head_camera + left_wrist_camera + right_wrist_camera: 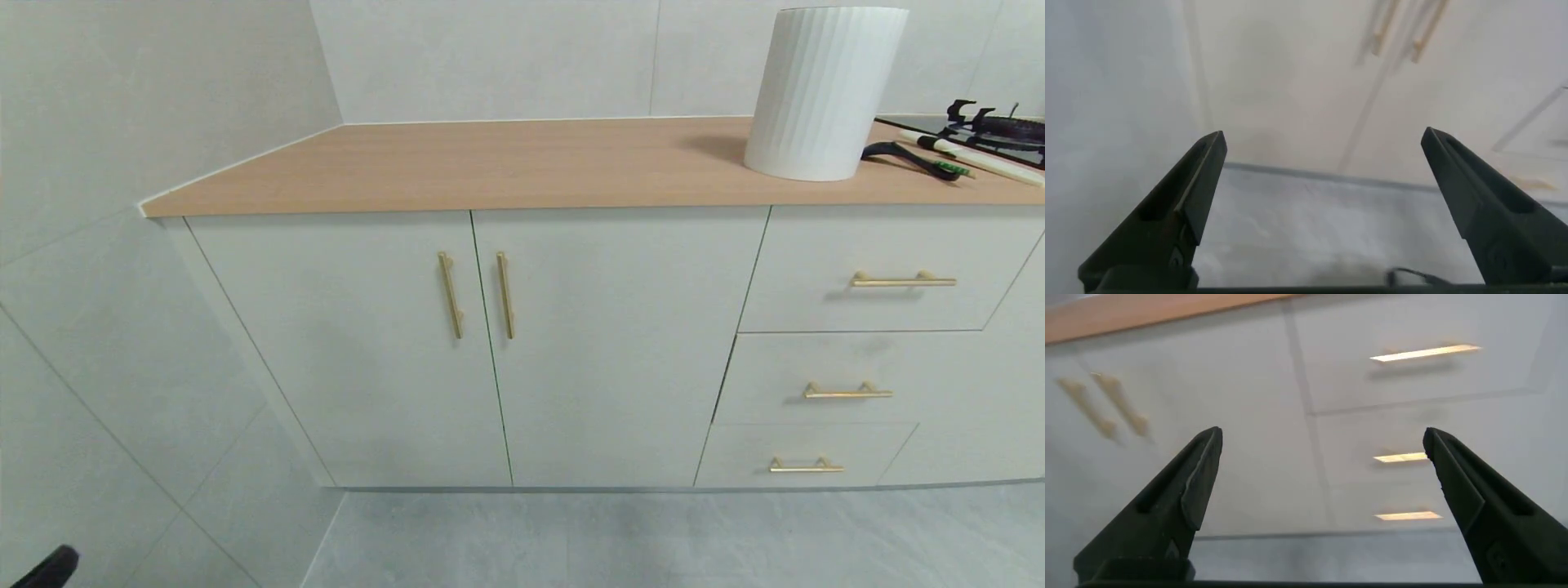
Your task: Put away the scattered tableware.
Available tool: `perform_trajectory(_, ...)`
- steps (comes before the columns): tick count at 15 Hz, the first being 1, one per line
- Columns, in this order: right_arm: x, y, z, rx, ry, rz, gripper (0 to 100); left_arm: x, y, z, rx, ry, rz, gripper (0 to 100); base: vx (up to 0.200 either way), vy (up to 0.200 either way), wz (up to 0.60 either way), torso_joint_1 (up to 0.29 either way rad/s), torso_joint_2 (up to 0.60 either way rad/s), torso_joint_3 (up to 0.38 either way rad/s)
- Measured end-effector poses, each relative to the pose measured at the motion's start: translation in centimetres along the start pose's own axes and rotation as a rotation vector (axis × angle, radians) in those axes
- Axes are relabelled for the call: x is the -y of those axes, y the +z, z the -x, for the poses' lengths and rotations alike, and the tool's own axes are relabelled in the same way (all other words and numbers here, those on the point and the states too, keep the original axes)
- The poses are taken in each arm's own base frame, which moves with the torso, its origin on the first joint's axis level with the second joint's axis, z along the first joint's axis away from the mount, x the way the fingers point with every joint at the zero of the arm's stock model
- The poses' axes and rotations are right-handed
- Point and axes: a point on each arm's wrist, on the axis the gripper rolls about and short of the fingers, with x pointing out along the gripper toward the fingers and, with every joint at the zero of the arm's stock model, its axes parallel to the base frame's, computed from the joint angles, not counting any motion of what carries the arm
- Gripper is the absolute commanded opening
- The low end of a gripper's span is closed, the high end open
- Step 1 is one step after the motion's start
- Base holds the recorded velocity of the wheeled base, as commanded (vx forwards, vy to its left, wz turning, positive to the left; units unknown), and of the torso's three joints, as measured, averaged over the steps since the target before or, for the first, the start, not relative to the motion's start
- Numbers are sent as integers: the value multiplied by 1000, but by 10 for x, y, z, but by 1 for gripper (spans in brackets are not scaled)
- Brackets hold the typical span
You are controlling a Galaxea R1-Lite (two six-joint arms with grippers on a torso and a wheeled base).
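You are facing a pale cabinet (571, 351) set into a tiled corner, with two doors on its left part and a stack of three drawers (873, 269) on its right part, all closed. On top of it lies the wooden surface (490, 163), which runs from the left corner against the wall out past the right side of the head view. Toward the right end of the surface, close to the front edge, stands a tall white ribbed container (824, 90). Beyond it, at the far right end, you can see part of a black hob (996, 126). Your left gripper (1324, 137) hangs low in front of the cabinet's foot, over the grey floor (1315, 229); its jaws are spread wide with nothing between them. Your right gripper (1323, 434) faces the drawer fronts, its jaws just as wide apart and likewise holding nothing. The scattered tableware lies on the surface between the container and the hob, near the front edge: a black utensil (906, 155) just beside the container's base, a long cream-handled piece (988, 162) on the hob side of it, and a small green-tipped piece (953, 170) between the two. The brass door handles (451, 294) stand upright side by side where the doors meet.
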Motion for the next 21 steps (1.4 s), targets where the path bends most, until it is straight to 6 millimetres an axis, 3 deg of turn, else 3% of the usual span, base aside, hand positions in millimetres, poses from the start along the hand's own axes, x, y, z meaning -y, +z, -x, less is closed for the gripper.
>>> perform_trajectory(4,18,-9,63,75,-147,47,100,-10,-26,31,118,124,-48,100,0,0,0,0,0,0)
perform_trajectory(8,18,-17,86,187,-284,49,100,-10,-44,40,188,226,-76,100,0,0,0,0,0,0)
perform_trajectory(12,21,-56,83,135,-294,76,100,-14,-75,28,156,246,-127,100,0,0,0,0,0,0)
perform_trajectory(14,23,-79,75,85,-246,130,100,-13,-81,22,201,141,-161,100,0,0,0,0,0,0)
perform_trajectory(16,24,-94,72,21,-195,153,100,-13,-91,18,139,56,-173,100,0,0,0,0,0,0)
perform_trajectory(21,23,-104,71,-68,-40,172,100,-13,-95,17,118,30,-172,100,0,0,0,0,0,0)
